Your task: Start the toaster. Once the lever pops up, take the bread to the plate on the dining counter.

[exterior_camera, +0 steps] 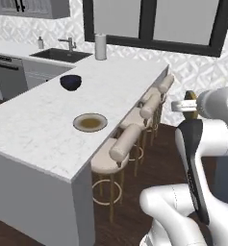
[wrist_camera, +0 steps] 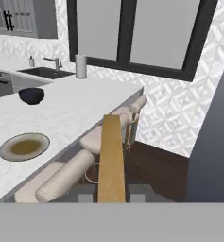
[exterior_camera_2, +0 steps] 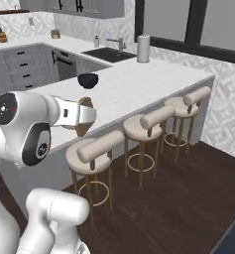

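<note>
One dining counter (exterior_camera: 48,120) carries one plate (exterior_camera: 90,122), one dark blue bowl (exterior_camera: 70,82) and one white paper-towel roll (exterior_camera: 101,46), and along its outer side stand three padded bar stools (exterior_camera_2: 148,126). One slice of bread (wrist_camera: 111,158) is seen edge-on in the hand view, between the tips of the one gripper (wrist_camera: 111,196). On the far wall run there is one sink (exterior_camera: 61,55) with one faucet (exterior_camera: 69,44) and one small bottle (exterior_camera: 40,43) beside it, one dishwasher front (exterior_camera: 10,77), and what look like two or three small items (exterior_camera_2: 0,35) on the back counter, too small to count surely.
</note>
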